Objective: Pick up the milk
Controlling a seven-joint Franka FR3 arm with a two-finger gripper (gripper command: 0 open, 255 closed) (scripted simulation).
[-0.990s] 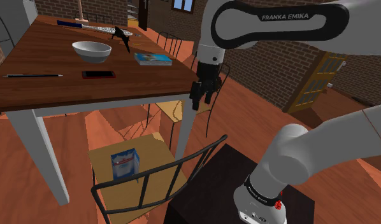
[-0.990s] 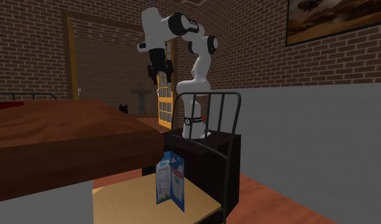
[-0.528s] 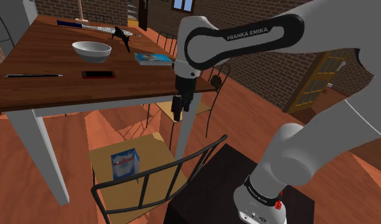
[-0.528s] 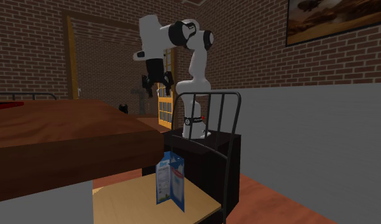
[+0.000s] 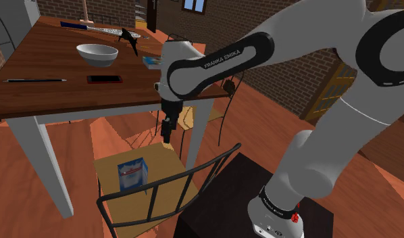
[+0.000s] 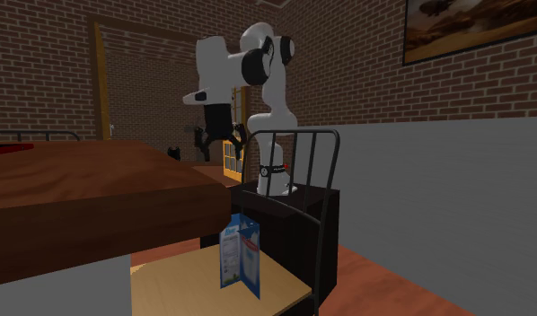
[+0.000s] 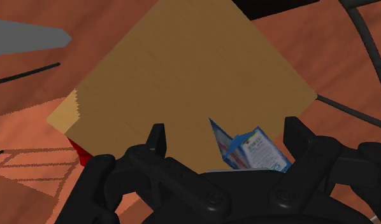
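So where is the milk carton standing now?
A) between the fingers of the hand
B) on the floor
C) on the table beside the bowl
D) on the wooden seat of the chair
D: the milk carton stands upright on the chair seat, while the open hand hangs above the seat, not touching it.

**One brand name legible**

In the shoulder view, FRANKA EMIKA runs in white capitals along the dark band of the arm (image 5: 221, 57). A dark ring (image 5: 273, 204) low on the arm, just above the stand, carries small white lettering too fine to read. The milk carton (image 5: 132, 173) on the chair seat (image 5: 107, 174) has blue and white print, but no word of it can be made out.
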